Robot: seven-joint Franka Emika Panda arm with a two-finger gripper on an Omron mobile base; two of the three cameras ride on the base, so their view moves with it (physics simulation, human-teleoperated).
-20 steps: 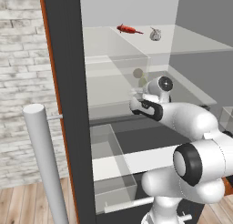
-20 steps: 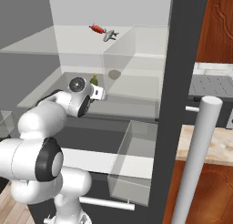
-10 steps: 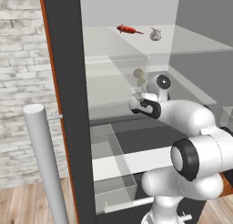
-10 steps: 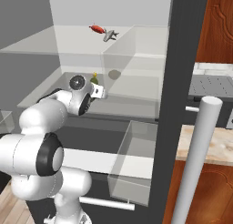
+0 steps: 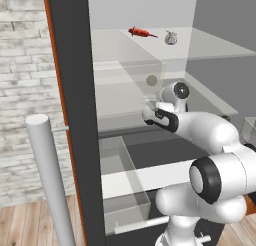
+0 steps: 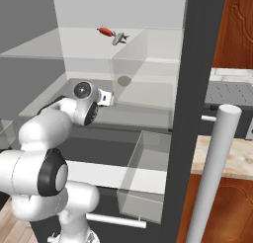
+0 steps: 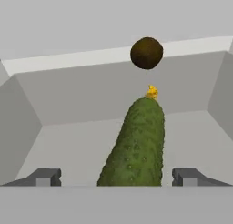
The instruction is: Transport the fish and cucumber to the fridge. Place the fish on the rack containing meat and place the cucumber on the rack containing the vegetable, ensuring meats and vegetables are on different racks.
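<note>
Deep inside the fridge [image 5: 75,115], my gripper [image 7: 117,177] is open at the lower shelf [image 5: 120,105], fingertips [image 7: 45,177] wide apart. The dark green cucumber [image 7: 136,141] lies lengthwise between them, touching neither, and points at the round olive-brown vegetable [image 7: 146,53] further back on the same shelf. From the base, the gripper [image 5: 150,107] [image 6: 109,98] sits just short of the vegetable [image 5: 151,80] [image 6: 124,81]. One rack up, on the shelf [image 5: 210,50], the silvery fish [image 5: 171,38] [image 6: 118,38] rests beside the red meat [image 5: 140,32] [image 6: 104,30].
The black fridge door stands open on the left, its silver bar handle [image 5: 50,180] close to the camera. A clear drawer [image 5: 120,190] [image 6: 143,178] is pulled out below the shelves. Red-brown cabinetry [image 6: 237,29] and a counter [image 6: 227,158] lie to the right.
The jaws have spread wide and let go of the cucumber, which now lies on the lower shelf. The arm has barely shifted.
</note>
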